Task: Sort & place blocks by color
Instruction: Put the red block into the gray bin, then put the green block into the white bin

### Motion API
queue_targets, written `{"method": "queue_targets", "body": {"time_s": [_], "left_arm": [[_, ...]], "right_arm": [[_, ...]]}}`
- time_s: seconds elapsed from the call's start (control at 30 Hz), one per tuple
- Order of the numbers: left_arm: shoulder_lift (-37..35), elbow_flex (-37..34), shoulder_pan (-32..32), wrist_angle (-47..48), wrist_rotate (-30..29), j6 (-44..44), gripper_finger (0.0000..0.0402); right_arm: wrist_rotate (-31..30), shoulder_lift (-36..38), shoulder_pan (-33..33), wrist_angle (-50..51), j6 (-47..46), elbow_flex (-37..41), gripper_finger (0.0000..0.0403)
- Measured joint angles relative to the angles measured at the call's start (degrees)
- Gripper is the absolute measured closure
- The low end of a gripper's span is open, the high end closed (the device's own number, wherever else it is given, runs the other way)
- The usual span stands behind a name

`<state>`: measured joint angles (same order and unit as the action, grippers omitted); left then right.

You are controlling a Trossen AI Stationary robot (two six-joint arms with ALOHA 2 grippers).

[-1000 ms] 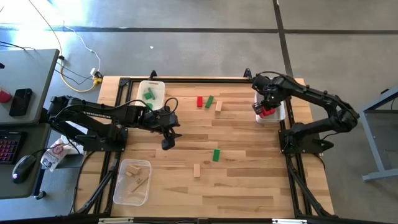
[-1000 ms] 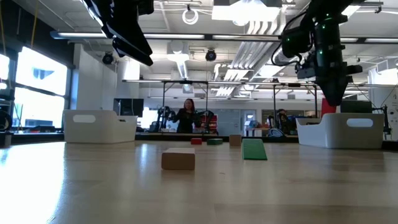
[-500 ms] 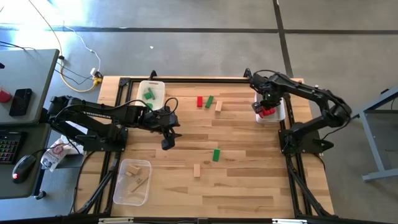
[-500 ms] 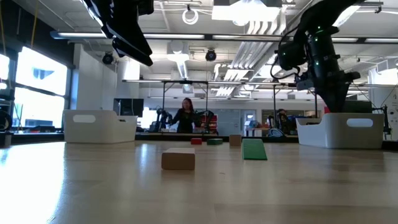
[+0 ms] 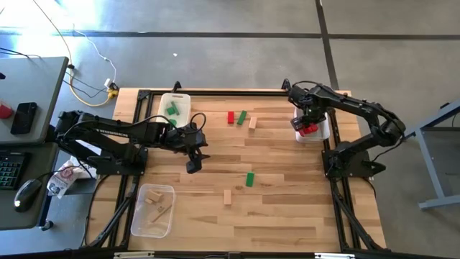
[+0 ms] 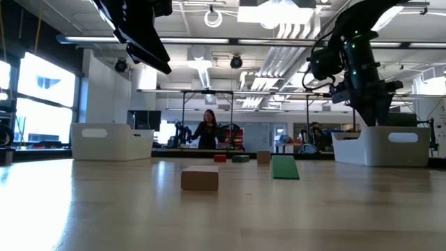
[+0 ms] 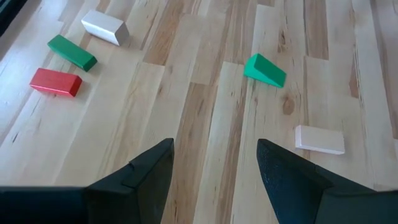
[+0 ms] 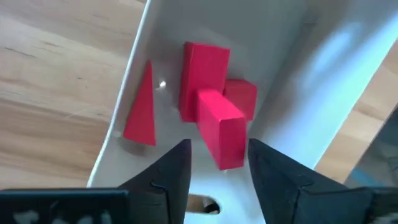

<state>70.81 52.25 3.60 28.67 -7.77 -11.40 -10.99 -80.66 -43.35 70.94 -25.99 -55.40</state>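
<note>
Rt pincer (image 8: 214,163) tips in view — red blocks (image 8: 214,106) beyond

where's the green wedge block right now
In the high view the green wedge block lies loose on the table near its middle, just right of the left gripper, with a plain wood block close beside it.

Wooden plank table (image 5: 273,216) with a black frame, standing on a grey concrete floor (image 5: 215,65) crossed by dark seams. Beside the table, a grey desk (image 5: 32,79) carries a black phone (image 5: 24,117), a keyboard (image 5: 8,173) and a mouse (image 5: 25,193); cables (image 5: 86,68) trail across the floor. Seen level, an open hall: bright windows (image 6: 42,101) to one side, ceiling pipes and ducts (image 6: 279,49), ceiling lights (image 6: 265,12), and a person (image 6: 208,130) standing far behind.
</note>
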Motion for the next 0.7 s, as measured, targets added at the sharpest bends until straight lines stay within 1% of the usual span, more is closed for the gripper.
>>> {"method": "queue_targets", "body": {"time_s": [0.13,0.33,0.5,0.7], "left_arm": [[0.0,0.0,0.0,0.0,0.0,0.0,0.0186],[0.0,0.0,0.0,0.0,-0.2,0.0,0.0186],[0.0,0.0,0.0,-0.1,-0.2,0.0,0.0186],[0.0,0.0,0.0,-0.2,-0.6,-0.4,0.0186]], "right_arm": [[1.4,0.5,0.4,0.1,-1.3,0.0,0.0253],[-1.4,3.9,3.1,0.1,-3.9,0.0,0.0264],[-2.3,7.4,7.3,0.0,-7.9,0.0,0.0265],[-2.3,10.3,14.3,-0.4,-12.5,0.0,0.0265]]}}
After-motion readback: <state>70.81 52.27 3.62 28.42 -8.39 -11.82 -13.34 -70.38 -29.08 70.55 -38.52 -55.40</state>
